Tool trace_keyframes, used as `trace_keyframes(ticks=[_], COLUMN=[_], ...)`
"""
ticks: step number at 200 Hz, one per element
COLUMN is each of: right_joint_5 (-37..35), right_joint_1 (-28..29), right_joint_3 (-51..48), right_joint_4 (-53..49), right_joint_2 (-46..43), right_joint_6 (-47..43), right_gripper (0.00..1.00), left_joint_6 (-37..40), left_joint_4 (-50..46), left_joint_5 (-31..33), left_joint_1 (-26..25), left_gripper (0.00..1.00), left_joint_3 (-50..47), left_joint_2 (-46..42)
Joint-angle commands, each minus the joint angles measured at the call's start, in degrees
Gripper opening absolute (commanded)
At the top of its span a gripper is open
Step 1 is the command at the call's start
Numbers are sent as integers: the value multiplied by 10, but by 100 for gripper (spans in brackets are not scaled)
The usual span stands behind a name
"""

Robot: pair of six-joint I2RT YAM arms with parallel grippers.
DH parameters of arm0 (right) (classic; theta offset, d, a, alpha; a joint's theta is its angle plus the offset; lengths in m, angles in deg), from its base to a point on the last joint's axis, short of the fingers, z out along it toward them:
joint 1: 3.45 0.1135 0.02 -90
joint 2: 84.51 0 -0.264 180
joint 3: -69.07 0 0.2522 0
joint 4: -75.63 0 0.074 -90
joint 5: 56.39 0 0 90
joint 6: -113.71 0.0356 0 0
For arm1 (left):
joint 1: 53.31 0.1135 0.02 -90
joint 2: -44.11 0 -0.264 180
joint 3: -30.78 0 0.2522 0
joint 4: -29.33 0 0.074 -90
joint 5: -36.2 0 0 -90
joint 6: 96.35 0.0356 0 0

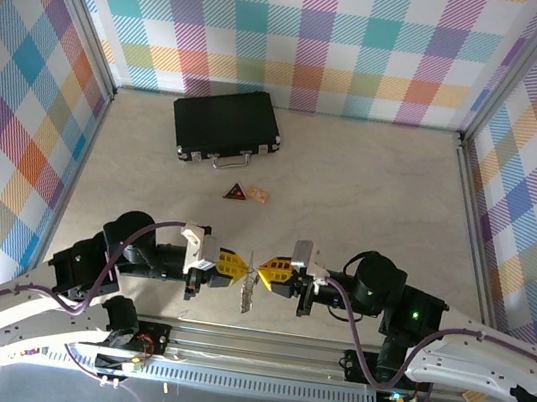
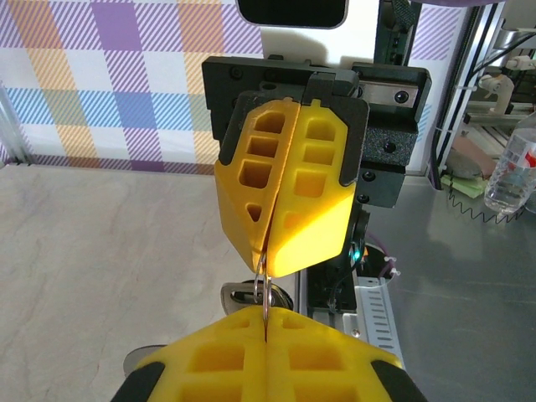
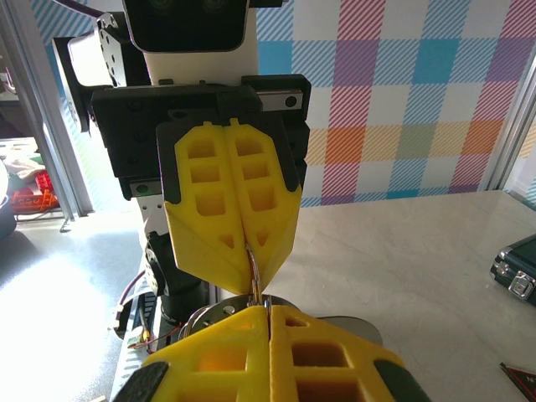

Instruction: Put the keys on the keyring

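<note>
As L gripper (image 1: 241, 270) & R gripper (image 1: 261, 271) meet tip-to-tip over near edge of table (image 1: 369, 206), each w/ fingers pressed together, keyring (image 1: 248, 286) sits pinched betw. the two.

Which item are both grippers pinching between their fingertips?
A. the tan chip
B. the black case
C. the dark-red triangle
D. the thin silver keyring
D: the keyring runs as a thin silver wire between the closed tips of the left gripper and the right gripper, while the black case, dark-red triangle and tan chip lie farther back on the table, untouched.
</note>
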Motion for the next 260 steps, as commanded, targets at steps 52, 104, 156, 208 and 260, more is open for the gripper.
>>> trace_keyframes(ticks=[52, 104, 156, 208, 260], right_joint_5=[4, 7, 9, 8, 13], right_joint_1=[2, 2, 2, 1, 2], right_joint_3=[12, 21, 20, 15, 16], right_joint_4=[23, 28, 34, 30, 36], right_joint_2=[-24, -1, 0, -17, -8], right_joint_6=[10, 10, 11, 12, 13], right_gripper=[0, 0, 0, 0, 0], left_joint_6=[-4, -5, -4, -2, -3], left_joint_4=[31, 33, 33, 30, 33], left_joint_5=[3, 1, 1, 10, 8], left_joint_1=[-5, -5, -5, -5, -5], left_gripper=[0, 0, 0, 0, 0], left_joint_3=[4, 3, 3, 2, 1], left_joint_2=[-13, -10, -12, -16, -13])
